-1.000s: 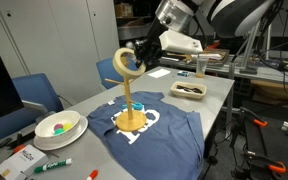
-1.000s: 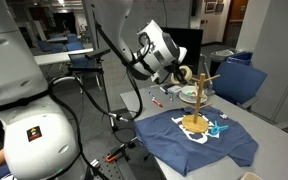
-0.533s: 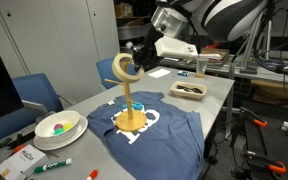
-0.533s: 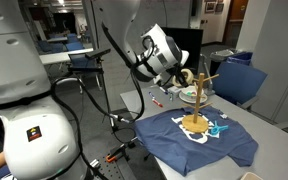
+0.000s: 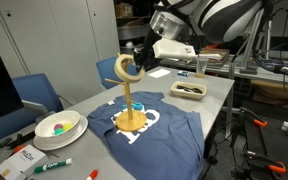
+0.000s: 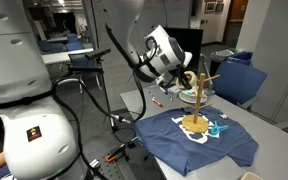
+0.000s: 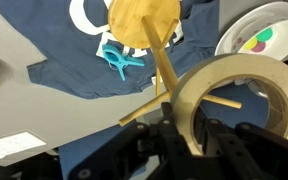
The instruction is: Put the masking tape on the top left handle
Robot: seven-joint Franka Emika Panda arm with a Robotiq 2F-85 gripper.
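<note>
**Operator:** Report pincer status.

**Technician:** The pincer (image 5: 137,64) is clamped on the masking tape (image 5: 127,69). In the wrist view the wall of the ring sits between its dark fingers, at the lower left of the roll.

**Operator:** Report tape position.

**Technician:** The tape is raised well clear of the tabletop (image 5: 216,95), level with the top of the stand's pole (image 5: 130,98). It is held on edge, nearly upright. In the wrist view the top left handle (image 7: 227,102) shows through the hollow centre, with its tip inside the ring. I cannot tell whether the ring touches the peg.

**Operator:** Report stand condition.

**Technician:** The pole is upright in both exterior views. Its round base (image 5: 132,121) rests on a blue shirt (image 5: 169,130) spread flat on the tabletop. A blue clip (image 7: 117,60) lies on the shirt just beside the base.

**Operator:** Other items?

**Technician:** A white bowl (image 5: 59,127) with coloured patches inside stands off the shirt, near the tabletop edge.
</note>
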